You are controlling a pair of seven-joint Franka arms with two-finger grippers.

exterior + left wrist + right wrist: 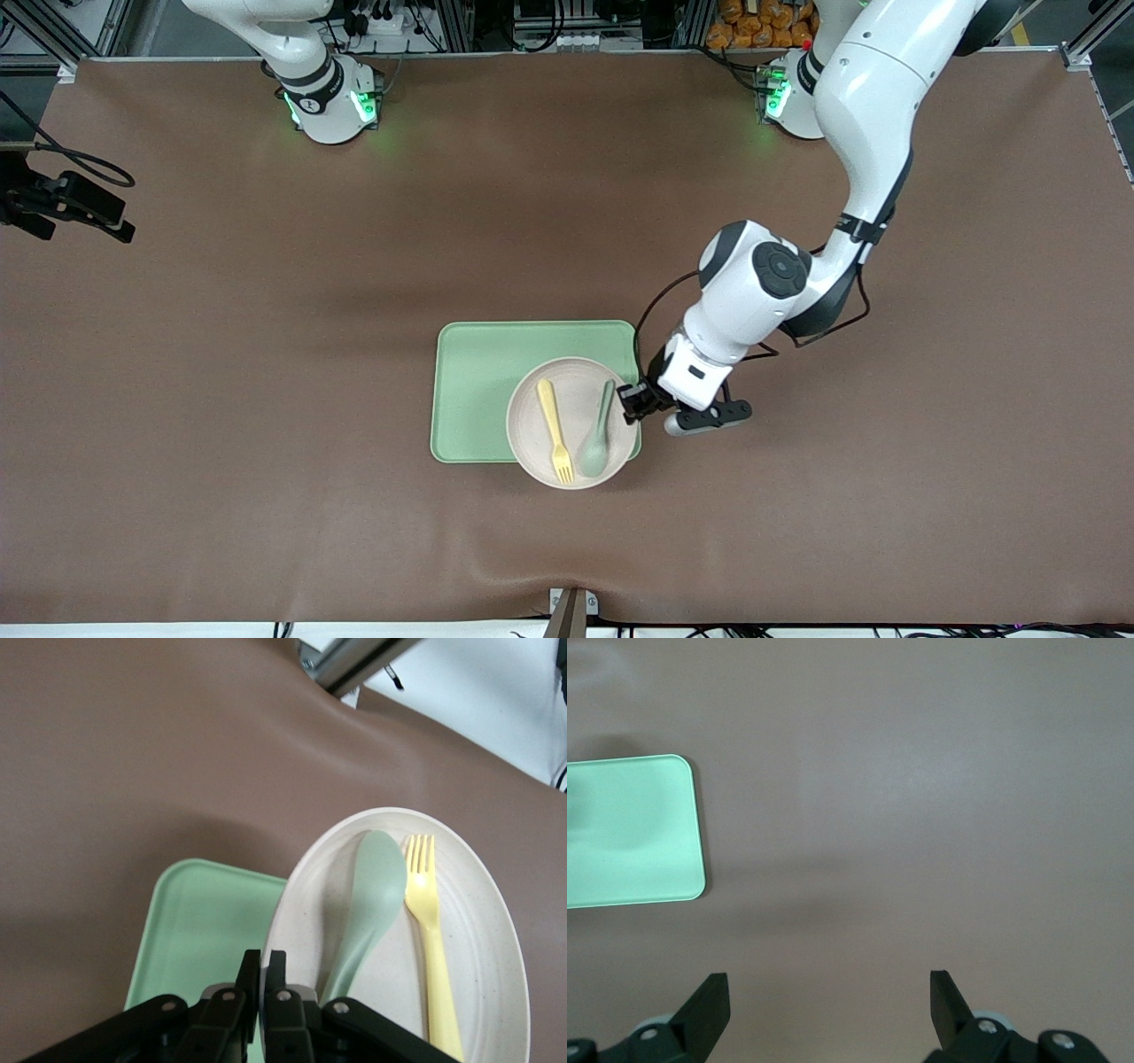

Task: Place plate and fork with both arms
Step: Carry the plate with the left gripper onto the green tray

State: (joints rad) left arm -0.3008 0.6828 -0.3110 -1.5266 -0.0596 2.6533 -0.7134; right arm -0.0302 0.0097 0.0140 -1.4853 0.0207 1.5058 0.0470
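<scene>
While the left gripper (634, 400) sits at the rim of the plate (573, 424), its jaws are closed together on that rim at the edge toward the left arm's end of the tabletop (221, 354); the pinch lets the arm hold up the plate by its edge. The plate overlaps the corner of the green tray (483, 381) nearest the front camera and the left arm, held up in the air, partly over the tray and partly over the tabletop. The fork (556, 431) lies on the plate, tines toward the front camera, beside the spoon (598, 439), apart from it. The right gripper (830, 1010) waits with jaws wide apart and empty, over bare tabletop far from the tray.

Count: one plate, one fork, one spoon, one tray, two arms.
</scene>
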